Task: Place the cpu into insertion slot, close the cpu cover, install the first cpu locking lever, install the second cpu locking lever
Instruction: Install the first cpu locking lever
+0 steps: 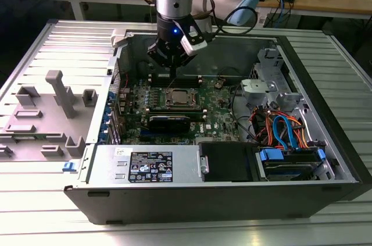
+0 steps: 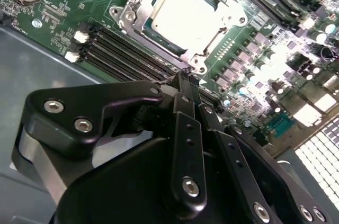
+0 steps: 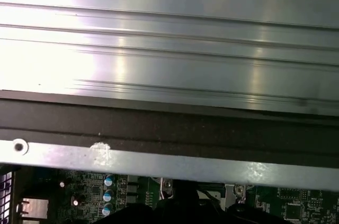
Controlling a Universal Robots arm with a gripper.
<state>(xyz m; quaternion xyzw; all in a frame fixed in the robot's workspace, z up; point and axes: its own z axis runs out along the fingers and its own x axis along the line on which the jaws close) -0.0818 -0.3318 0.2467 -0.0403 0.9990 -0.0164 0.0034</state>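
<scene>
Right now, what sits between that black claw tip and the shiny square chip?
In the second wrist view, a corner of the cpu cover and a strip of green board lie between the end effector and the cpu.

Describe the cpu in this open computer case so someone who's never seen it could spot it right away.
Look into the open computer case at the green motherboard on its floor. Near the board's middle, just below the gripper, sits the cpu inside a silvery frame. Unlike the long black memory slots beside it, it is a flat, square, pale metal plate.
</scene>
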